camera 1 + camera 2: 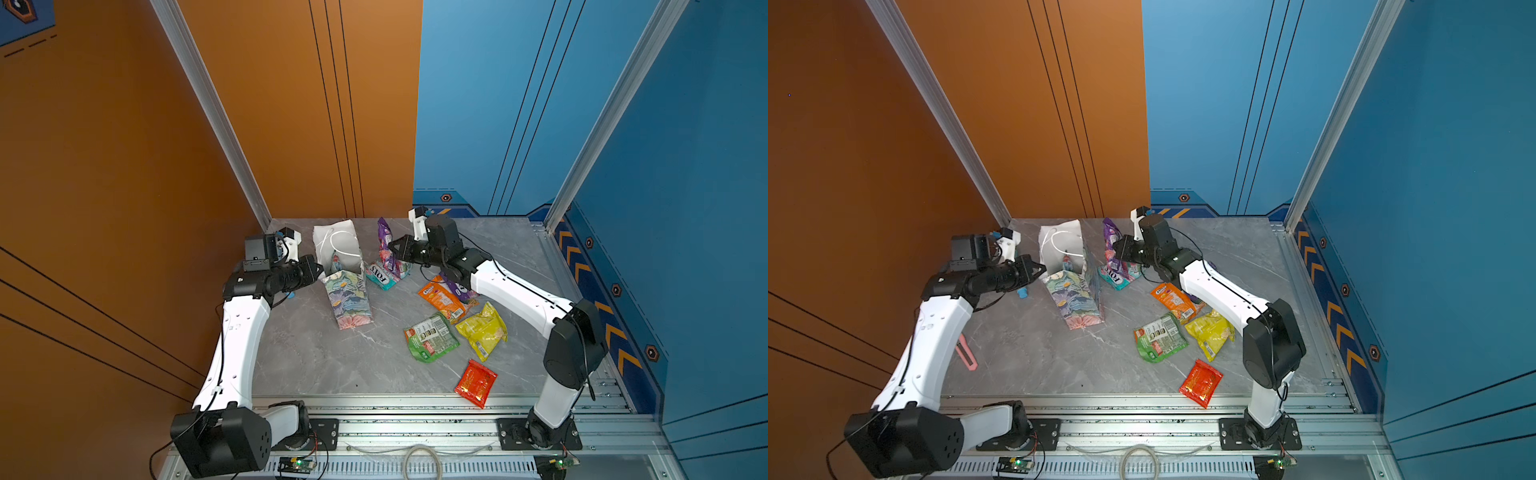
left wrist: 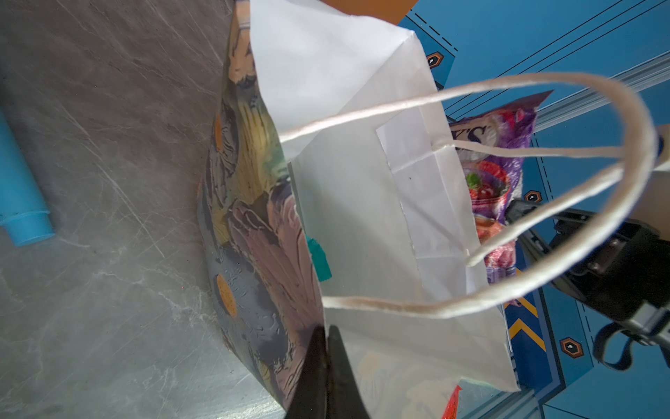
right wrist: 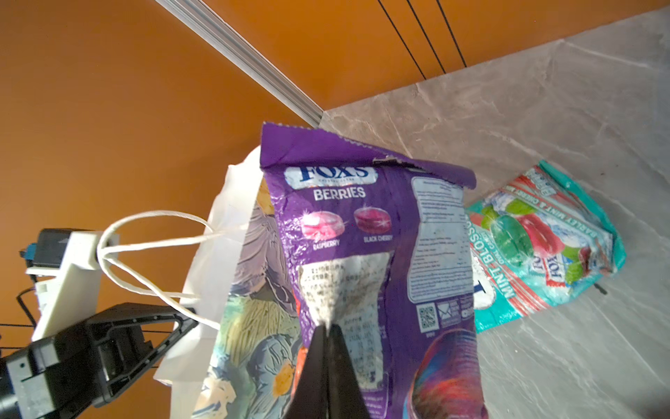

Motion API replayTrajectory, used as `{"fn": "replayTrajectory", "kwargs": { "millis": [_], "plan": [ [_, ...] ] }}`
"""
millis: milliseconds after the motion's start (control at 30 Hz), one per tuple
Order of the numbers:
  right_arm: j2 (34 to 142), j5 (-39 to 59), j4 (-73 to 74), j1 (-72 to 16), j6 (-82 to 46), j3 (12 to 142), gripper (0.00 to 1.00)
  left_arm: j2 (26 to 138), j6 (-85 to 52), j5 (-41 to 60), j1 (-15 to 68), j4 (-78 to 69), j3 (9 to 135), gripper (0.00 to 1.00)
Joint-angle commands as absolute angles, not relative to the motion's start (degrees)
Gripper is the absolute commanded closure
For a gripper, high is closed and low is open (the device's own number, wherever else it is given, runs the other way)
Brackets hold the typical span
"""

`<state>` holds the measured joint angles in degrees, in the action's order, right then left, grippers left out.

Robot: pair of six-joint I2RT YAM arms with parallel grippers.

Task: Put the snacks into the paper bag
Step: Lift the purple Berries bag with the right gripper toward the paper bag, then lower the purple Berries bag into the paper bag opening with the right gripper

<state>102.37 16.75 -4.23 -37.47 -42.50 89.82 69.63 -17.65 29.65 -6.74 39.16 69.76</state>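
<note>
Well apart from the upright floral paper bag [image 1: 347,297], a red crinkly plastic packet [image 1: 476,383], a green packet [image 1: 431,337], a yellow packet [image 1: 484,330] and an orange packet [image 1: 442,298] lie on the grey worktop [image 1: 311,353]. A teal packet [image 1: 380,277] lies just beside the bag. The left pincer [image 2: 325,328] is pressed together on the bag's rim. The right pincer [image 3: 328,326] pinches a purple crinkly packet [image 3: 362,235] beside the bag's mouth, not yet inside. I judge most of the work is left.

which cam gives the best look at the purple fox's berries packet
The right wrist view: the purple packet sits large and close, label readable, pinched by the shut right pincer. Both top views show it small and upright beside the paper bag. The left wrist view shows only a strip past the bag's wall.
</note>
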Motion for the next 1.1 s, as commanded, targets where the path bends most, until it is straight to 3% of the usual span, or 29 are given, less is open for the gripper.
{"fn": "replayTrajectory", "kwargs": {
  "millis": [0,900,1067],
  "plan": [
    [102.42,14.88,0.32,-37.19,-43.32,95.23,1.0,68.68,-17.84,31.38,-6.98,38.43,69.96,1.0],
    [126.66,13.19,15.35,-43.09,-45.18,131.52,1.0,68.72,-18.71,31.56,-6.71,38.49,70.49,1.0],
    [130.96,15.53,15.23,-44.02,-46.31,138.52,1.0,68.62,-18.9,31.08,-6.83,38.5,70.85,0.84]
  ]
}}
